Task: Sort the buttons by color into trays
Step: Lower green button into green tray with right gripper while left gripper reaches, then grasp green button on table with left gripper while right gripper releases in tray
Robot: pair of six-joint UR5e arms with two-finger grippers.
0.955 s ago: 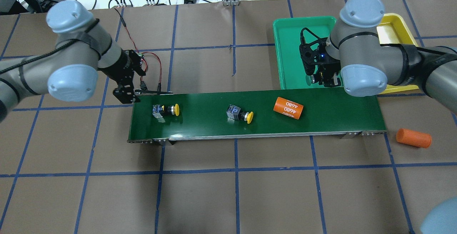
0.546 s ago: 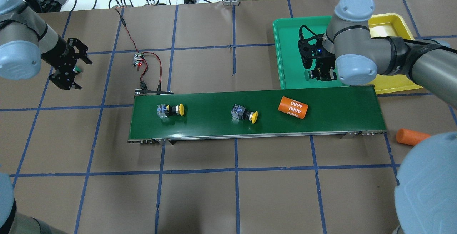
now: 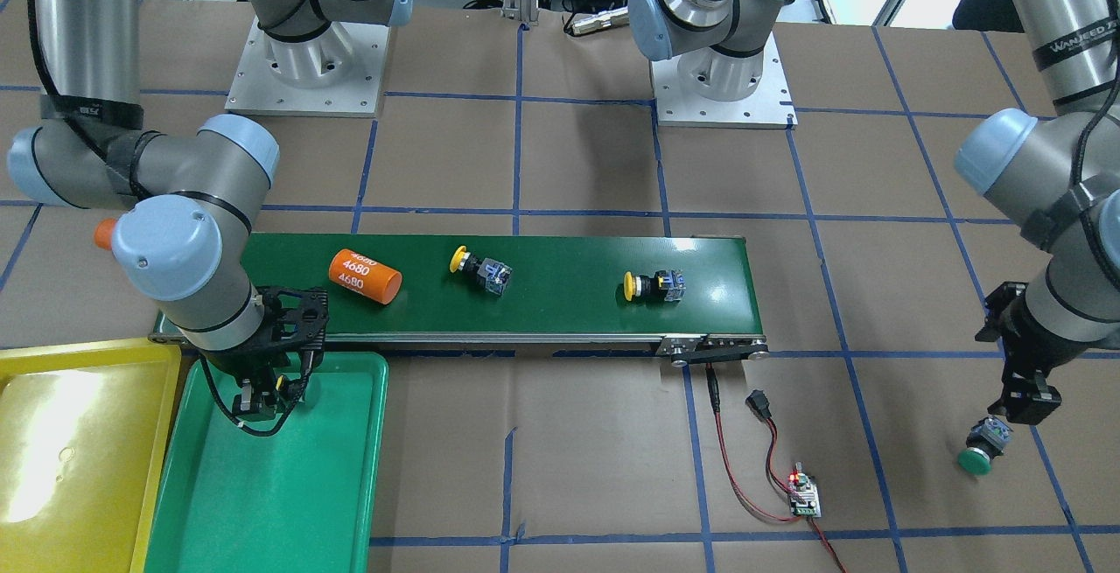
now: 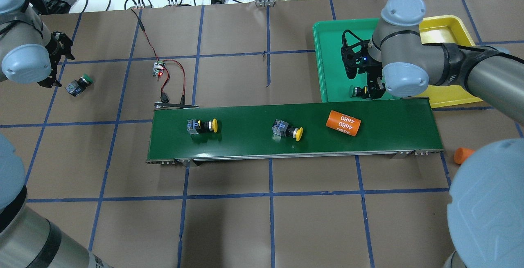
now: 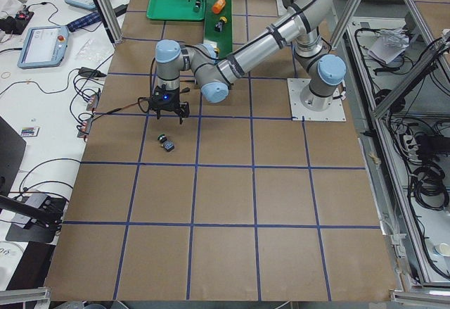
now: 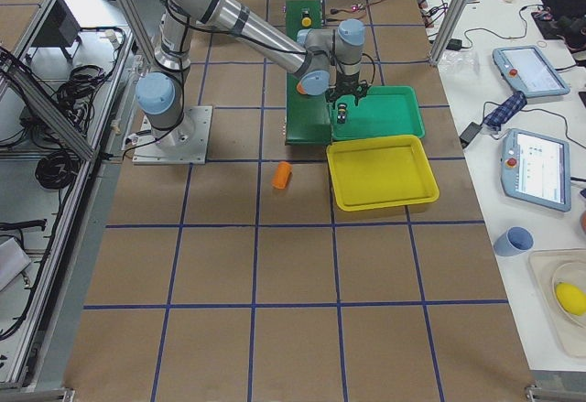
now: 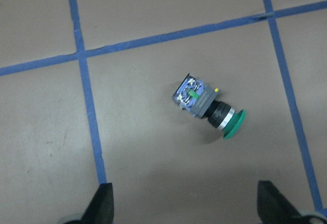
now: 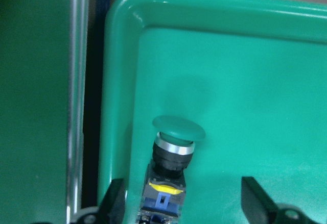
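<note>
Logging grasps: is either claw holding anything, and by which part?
Nothing is held. The left claw is open above a green button lying on the table; the right claw is open around the other green button in the green tray.

Glossy plastic yellow tray (image 3: 61, 468); smooth, shiny plastic green tray (image 3: 289, 485); matt brown paper (image 4: 229, 231) underneath; conveyor belt (image 4: 245, 137) faintly sheeny, with a metal edge
</note>
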